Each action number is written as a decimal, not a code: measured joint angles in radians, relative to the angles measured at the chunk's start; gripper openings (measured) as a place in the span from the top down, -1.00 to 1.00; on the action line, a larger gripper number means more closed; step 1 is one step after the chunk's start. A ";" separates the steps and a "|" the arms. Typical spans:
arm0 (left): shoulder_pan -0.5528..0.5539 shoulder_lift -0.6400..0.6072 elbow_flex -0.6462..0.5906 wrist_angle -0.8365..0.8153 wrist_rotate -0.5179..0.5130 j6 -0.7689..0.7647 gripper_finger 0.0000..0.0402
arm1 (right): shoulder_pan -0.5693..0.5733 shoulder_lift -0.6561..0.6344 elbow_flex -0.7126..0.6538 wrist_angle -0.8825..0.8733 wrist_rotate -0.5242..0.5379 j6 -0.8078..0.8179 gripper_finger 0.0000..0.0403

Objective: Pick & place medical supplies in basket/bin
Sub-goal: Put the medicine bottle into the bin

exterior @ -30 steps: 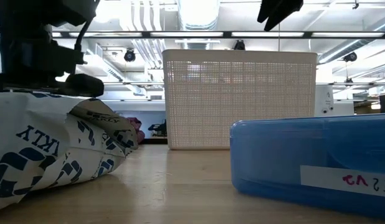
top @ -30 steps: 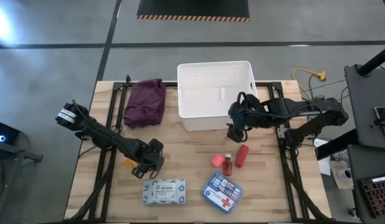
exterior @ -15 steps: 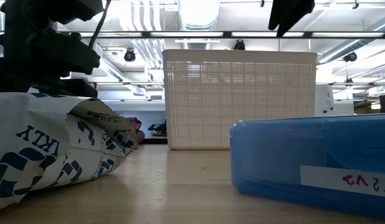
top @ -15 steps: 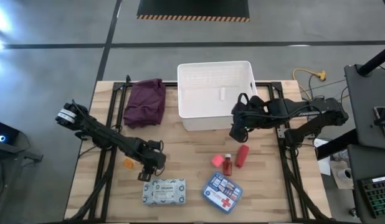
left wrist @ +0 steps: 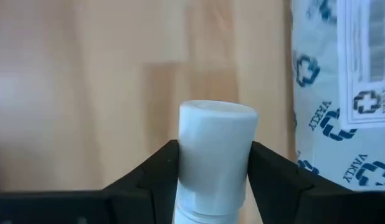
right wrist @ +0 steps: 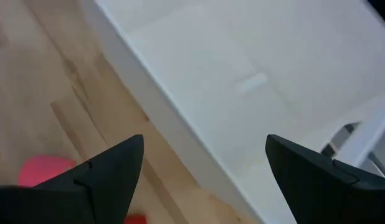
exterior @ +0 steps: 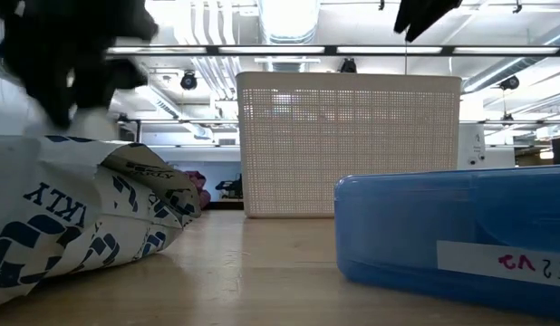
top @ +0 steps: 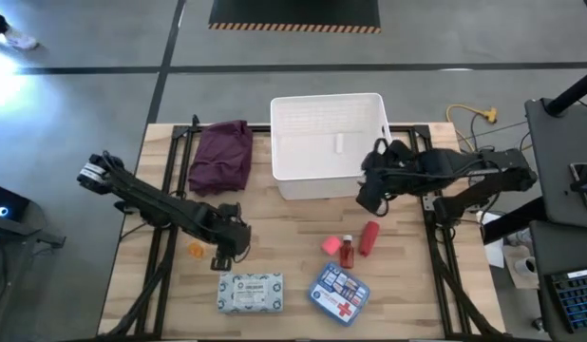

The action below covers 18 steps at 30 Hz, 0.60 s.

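The left gripper (left wrist: 212, 163) reaches low over the bench (top: 274, 228), fingers (left wrist: 149, 180) clamped on a white tube (left wrist: 214, 155) beside the patterned packet (top: 250, 293). The right gripper (right wrist: 202, 168) hovers at the white bin's (top: 329, 188) near wall, fingers (right wrist: 105, 177) spread wide and holding nothing.

We see the bin (top: 329, 142) at the table's (top: 407, 294) far middle, the folded cloth (top: 221, 155) just left of it. Nearer us lie the packet (top: 250, 292) and first-aid box (top: 337, 294) side by side; behind the box sit the tubes (top: 358, 243), and an orange cap (top: 195, 250) lies left of the packet
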 joint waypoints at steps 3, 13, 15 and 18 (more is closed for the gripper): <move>0.021 -0.037 0.128 -0.060 -0.089 0.001 0.24 | 0.001 -0.054 0.000 0.000 0.022 0.023 -0.62; 0.364 -0.054 0.536 0.233 -0.329 0.305 0.24 | 0.000 -0.170 -0.037 0.002 0.106 0.030 -0.62; 0.486 -0.014 0.564 0.325 -0.260 0.381 0.24 | 0.000 -0.173 -0.049 0.001 0.108 0.030 -0.62; 0.665 0.080 0.602 0.384 -0.089 0.395 0.24 | 0.006 -0.172 -0.064 0.002 0.108 0.029 -0.62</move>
